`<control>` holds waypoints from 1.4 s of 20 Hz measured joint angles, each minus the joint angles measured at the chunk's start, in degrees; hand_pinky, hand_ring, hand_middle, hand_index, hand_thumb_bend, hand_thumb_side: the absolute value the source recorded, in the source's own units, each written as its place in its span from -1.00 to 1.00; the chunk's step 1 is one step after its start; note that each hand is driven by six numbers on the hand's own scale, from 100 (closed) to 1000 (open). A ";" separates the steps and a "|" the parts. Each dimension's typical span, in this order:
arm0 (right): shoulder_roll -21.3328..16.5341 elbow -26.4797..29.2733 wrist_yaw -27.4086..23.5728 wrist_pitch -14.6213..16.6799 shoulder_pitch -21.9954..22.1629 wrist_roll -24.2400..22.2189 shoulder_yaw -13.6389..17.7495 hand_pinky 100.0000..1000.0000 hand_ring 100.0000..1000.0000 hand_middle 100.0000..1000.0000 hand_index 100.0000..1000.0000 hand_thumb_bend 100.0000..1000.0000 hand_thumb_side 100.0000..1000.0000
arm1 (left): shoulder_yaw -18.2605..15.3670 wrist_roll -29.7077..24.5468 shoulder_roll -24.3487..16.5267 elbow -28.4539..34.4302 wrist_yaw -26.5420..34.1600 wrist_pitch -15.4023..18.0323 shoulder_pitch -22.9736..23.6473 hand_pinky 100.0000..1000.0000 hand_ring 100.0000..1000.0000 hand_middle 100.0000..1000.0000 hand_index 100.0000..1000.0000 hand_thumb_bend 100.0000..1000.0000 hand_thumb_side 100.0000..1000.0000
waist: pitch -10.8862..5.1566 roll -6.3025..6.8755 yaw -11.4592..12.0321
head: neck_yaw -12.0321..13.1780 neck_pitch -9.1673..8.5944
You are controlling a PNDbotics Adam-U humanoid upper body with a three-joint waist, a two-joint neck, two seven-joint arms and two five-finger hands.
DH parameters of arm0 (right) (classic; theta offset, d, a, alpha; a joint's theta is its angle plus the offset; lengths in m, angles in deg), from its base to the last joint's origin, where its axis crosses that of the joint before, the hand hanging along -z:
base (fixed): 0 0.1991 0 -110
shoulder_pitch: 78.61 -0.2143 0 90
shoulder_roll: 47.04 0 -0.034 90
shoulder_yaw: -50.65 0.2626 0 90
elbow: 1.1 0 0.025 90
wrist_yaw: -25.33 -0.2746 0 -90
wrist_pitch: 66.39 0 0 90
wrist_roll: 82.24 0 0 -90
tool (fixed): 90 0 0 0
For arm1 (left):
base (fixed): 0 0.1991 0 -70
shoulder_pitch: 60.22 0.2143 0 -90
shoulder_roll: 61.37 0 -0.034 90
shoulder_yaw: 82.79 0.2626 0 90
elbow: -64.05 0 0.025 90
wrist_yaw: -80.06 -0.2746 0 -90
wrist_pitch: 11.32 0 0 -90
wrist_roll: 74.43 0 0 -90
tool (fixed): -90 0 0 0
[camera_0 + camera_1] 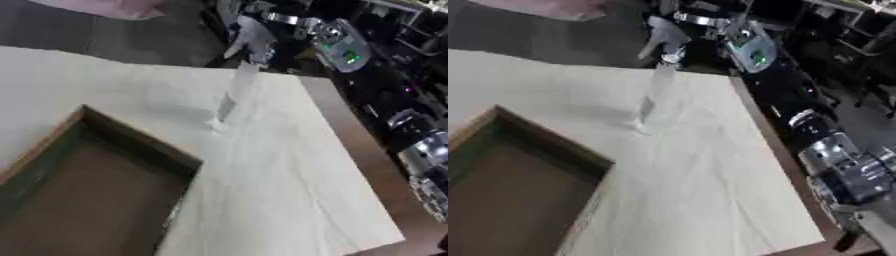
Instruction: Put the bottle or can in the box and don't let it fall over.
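The right hand (667,32) at upper centre seems to pinch the clear bottle's (655,97) top to keep it upright; the empty box (96,190) waits lower left.

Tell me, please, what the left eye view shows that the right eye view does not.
Only the left eye view shows the box more fully, including more of its left side. Only the right eye view shows more of the right arm, with its silver joints down to the lower corner. Both show the clear bottle standing on the white table, with the right hand at its top; the blur hides how its fingers sit. The left hand appears in neither.
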 measured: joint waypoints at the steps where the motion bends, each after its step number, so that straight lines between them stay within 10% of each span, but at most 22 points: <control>1: -0.01 0.07 -0.10 0.04 0.00 0.04 0.00 -0.90 0.91 -0.23 0.19 -1.00 -0.92 | 0.00 -0.01 0.00 0.00 0.00 0.00 -0.01 0.08 0.44 0.26 0.78 -0.96 0.50 | 0.02 0.00 0.01 | -0.05 0.00; 28: -0.33 0.79 -1.92 0.08 0.57 0.08 -0.01 -1.00 0.80 -0.38 0.02 -0.68 -1.00 | 0.00 -0.39 0.03 0.00 0.10 -0.38 -0.49 0.08 0.45 0.25 0.78 -0.95 0.51 | 0.63 0.00 0.12 | -0.68 -0.20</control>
